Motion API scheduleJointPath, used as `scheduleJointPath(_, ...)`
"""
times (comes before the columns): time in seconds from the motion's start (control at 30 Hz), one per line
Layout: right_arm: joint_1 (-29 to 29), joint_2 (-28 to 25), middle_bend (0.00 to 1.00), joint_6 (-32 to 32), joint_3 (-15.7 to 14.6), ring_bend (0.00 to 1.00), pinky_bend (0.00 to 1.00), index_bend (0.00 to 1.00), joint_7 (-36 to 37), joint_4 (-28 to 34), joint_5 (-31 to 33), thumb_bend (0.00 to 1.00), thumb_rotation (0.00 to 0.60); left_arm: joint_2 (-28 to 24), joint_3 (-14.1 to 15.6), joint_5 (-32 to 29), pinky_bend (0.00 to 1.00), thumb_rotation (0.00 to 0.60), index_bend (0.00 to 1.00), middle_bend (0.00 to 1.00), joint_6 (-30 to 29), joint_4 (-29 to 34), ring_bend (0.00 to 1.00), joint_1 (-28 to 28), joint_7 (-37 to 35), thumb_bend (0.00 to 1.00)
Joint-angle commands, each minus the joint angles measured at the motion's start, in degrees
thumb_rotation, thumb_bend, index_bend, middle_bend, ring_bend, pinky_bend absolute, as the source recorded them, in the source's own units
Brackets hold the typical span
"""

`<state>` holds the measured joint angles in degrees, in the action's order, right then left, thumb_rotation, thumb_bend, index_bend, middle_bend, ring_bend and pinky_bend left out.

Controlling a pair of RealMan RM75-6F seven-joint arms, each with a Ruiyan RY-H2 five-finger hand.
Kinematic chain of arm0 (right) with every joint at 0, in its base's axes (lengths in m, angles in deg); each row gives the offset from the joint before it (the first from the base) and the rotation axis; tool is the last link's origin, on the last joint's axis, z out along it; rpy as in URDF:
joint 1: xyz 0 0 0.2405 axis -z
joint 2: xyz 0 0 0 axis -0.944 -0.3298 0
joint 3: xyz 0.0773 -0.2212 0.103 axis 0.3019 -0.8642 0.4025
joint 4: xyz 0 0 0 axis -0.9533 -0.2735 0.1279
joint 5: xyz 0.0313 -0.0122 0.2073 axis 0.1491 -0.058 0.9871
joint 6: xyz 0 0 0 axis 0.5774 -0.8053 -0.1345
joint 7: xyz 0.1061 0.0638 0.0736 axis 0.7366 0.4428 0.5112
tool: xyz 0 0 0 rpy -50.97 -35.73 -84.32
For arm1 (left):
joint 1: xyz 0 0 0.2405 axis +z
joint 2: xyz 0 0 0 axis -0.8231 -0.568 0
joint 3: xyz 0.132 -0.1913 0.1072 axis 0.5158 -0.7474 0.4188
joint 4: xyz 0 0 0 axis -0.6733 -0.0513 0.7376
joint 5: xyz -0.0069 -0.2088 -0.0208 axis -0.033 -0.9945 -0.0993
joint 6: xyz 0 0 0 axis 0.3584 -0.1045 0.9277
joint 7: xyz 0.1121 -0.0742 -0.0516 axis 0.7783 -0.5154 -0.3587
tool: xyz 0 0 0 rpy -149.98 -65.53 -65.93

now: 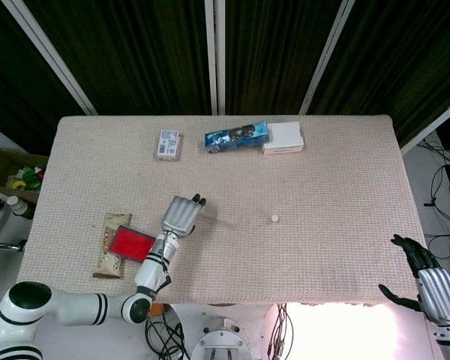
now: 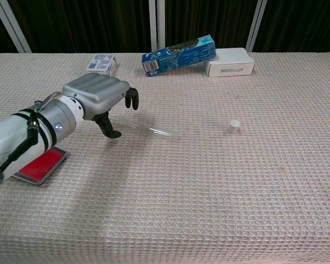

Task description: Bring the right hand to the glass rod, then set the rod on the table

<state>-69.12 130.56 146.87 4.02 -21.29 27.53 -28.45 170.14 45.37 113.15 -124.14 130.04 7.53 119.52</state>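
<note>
- Setting: a table (image 1: 337, 172) under a beige waffle-weave cloth, with dark curtains behind it.
- Glass rod (image 2: 154, 130): a clear, thin rod that seems to lie low over the cloth, one end beneath my left hand (image 2: 102, 99). It is almost invisible in the head view.
- Left hand: it hovers over the rod's near end, fingers curled down. I cannot tell whether they pinch the rod or merely arch over it.
- Right hand (image 1: 427, 281): it sits at the table's near right corner, fingers apart and holding nothing, well apart from the rod.
- Bystanders: a small white cap (image 2: 235, 126) just beyond the rod's far end; a blue carton (image 2: 179, 54), white box (image 2: 229, 61) and small packet (image 2: 102, 63) at the far edge; a red case (image 1: 130, 243) near the left arm.
- Risks, as I judge them: the transparent rod is easy to misjudge, so my right hand's reach could nudge it into rolling, strike the cap, or crowd the left hand.
</note>
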Motion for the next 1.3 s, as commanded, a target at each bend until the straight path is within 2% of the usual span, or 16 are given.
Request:
scheduleJointPath(0.03, 0.4, -0.1, 0.21, 0.6, -0.1, 0.09, 0.22, 0.08, 0.3, -0.1, -0.1, 0.12, 0.600, 0.4, -0.1, -0.3, 1.00, 0.600, 0.34, 0.31, 0.5, -0.4, 0.76, -0.3, 0.3, 0.27)
scheduleJointPath(0.2, 1.0, 0.1, 0.21, 1.2, -0.4, 0.09, 0.22, 0.08, 0.9, -1.0, 0.1, 0.11, 0.600, 1.9, 0.3, -1.2, 1.00, 0.600, 0.37, 0.33, 1.0, -1.6, 0.77, -1.2, 3.3, 0.33)
scheduleJointPath(0.43, 1.3, 0.5, 0.21, 1.3, -0.3, 0.09, 0.22, 0.08, 2.0, -2.0, 0.4, 0.10, 0.600, 4.9, 0.4, -1.6, 1.00, 0.600, 0.38, 0.33, -0.6, -4.6, 0.77, -2.3, 7.8, 0.33)
scheduleJointPath(0.73, 0.7, 0.4, 0.21, 0.2, -0.1, 0.09, 0.22, 0.08, 2.1, -2.0, 0.8, 0.10, 0.600, 6.6, 0.3, -1.5, 1.00, 0.600, 0.43, 0.38, -0.9, -6.9, 0.78, -2.5, 9.8, 0.33)
scheduleJointPath(0.93, 0.5, 0.1, 0.21, -0.5, -0.1, 0.09, 0.22, 0.08, 1.6, -1.4, 1.2, 0.09, 0.600, 7.4, -0.1, -0.5, 1.00, 0.600, 0.49, 0.41, -0.8, -8.4, 0.80, -2.5, 9.1, 0.41)
scheduleJointPath(1.3, 0.1, -0.3, 0.21, -1.4, 0.0, 0.09, 0.22, 0.08, 0.7, -0.3, 1.4, 0.09, 0.600, 7.4, -1.0, 2.2, 1.00, 0.600, 0.63, 0.55, -0.1, -10.7, 0.82, -1.4, 4.3, 0.52)
